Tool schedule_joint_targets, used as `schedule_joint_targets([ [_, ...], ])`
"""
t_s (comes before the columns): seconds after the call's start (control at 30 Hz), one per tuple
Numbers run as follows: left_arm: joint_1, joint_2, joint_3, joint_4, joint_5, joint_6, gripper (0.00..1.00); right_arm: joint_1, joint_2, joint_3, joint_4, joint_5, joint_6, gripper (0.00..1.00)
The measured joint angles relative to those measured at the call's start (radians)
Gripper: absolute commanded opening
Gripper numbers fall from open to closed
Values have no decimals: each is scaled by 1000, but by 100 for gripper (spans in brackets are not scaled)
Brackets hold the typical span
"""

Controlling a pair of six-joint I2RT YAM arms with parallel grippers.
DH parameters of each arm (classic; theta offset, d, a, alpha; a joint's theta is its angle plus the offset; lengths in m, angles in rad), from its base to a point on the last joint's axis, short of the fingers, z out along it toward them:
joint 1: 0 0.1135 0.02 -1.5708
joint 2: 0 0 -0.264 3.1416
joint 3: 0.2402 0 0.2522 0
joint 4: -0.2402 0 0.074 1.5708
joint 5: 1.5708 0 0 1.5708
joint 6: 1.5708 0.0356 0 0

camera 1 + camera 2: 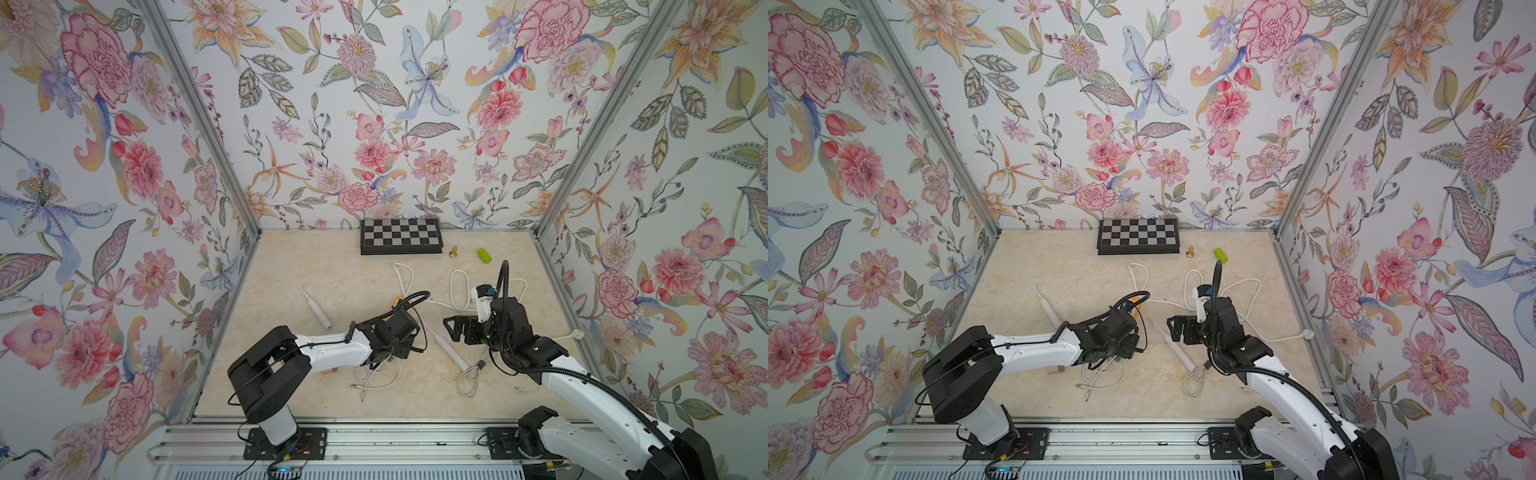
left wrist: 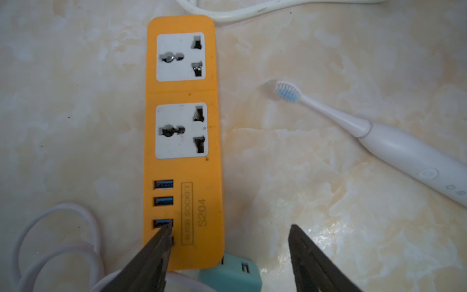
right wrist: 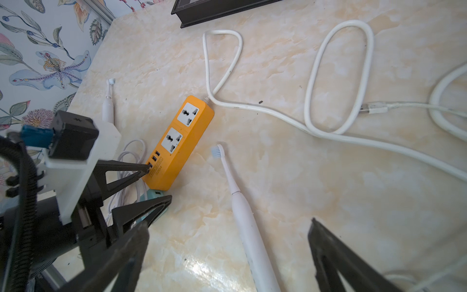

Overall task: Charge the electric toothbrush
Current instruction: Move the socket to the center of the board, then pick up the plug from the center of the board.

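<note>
Since neither tool holds anything, the task looks to be at an early step, with no lead run from toothbrush to power. Nearest the arm bases, a loose coil of thin white cable [image 2: 60, 206] lies on the table [image 1: 291, 266]. Just beyond it the left arm reaches low and forward, wrist pitched down. The left tool [image 2: 231, 226] stands apart and empty over the USB end of the orange power strip [image 2: 182, 151], one fingertip [image 2: 168, 227] at the third port. The ports in view are empty. The toothbrush [image 3: 242, 217] lies flat beside the strip, head nearest it, not touching. The right arm bends in from its side, its right tool [image 3: 228, 223] wide apart above the handle. A tied cable [image 1: 481, 365] lies at the handle's base; whether it is plugged in I cannot tell. Next, I judge, a USB plug must be gripped square and lined up with a port. Farther off lie a second toothbrush [image 1: 314, 306], the strip's thick cord [image 3: 207, 63] and a chessboard [image 1: 400, 241].
</note>
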Motion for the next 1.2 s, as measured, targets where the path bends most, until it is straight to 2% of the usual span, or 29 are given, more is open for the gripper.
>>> schedule_joint_targets([
  [0.3, 0, -172, -152, -36, -7, -62, 76, 0, -15, -5, -3, 1, 0, 100],
  [0.47, 0, -203, -191, -45, 5, -69, 74, -3, -15, -5, -2, 3, 0, 100],
  [0.6, -1, -206, -192, -45, 20, -84, 68, -3, -15, -5, -3, 3, 0, 100],
  [0.93, -56, -191, -113, -112, -8, -116, 67, -13, -15, -5, -3, 3, -1, 100],
  [1.2, -134, -184, -100, -122, -41, -251, 67, -46, -34, -31, -10, -5, -1, 100],
])
